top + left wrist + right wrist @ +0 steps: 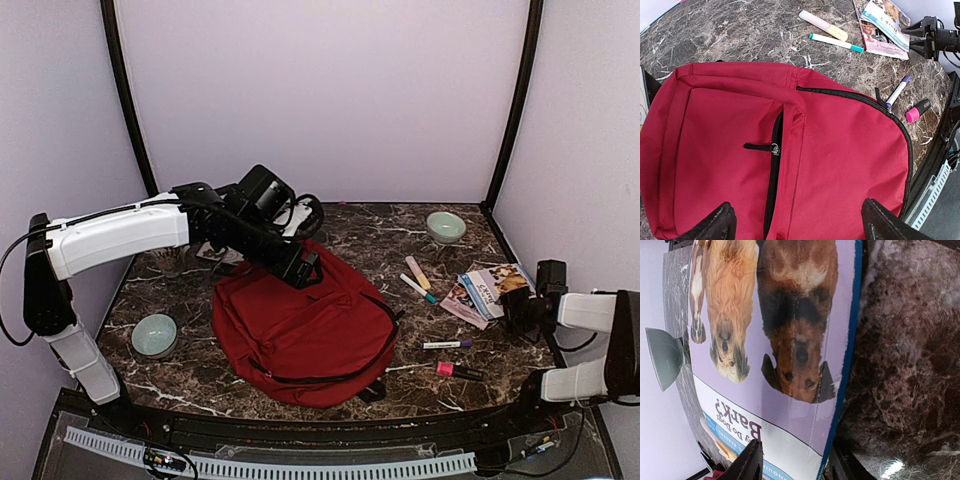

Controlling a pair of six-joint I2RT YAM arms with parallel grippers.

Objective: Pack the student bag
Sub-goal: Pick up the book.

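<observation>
Standing beside the rig, I am seeing the student bag (300,335) lying flat in the middle of the overhead frame on the marble tabletop (190,378), front pocket up, its long axis running from upper centre toward lower right, so its rounded, zipped end is pointing at the right arm's side. The left tool (303,268) is hanging over the bag's far end, upper centre of that frame, and its fingers (715,225) are standing wide apart in the bottom corners of the left wrist view, holding nothing, only red fabric lying below them. A book (488,288) with dogs on its cover is lying well apart from the bag at the right edge of the overhead frame, with pens (447,345) scattered between the two. The right tool (518,308) is sitting at that book's near edge, so the right arm is plainly the nearer one to it. In the right wrist view the cover's blue border is running down into the gap between the two fingers at the bottom of the frame; the jaws are looking about half spread, and I cannot tell whether they are pinching the cover or only straddling it. As I am judging it, the coming move is turning on this: the bag is lying leftward of the book, so any carry is going to run left across the pens toward that zipped end
</observation>
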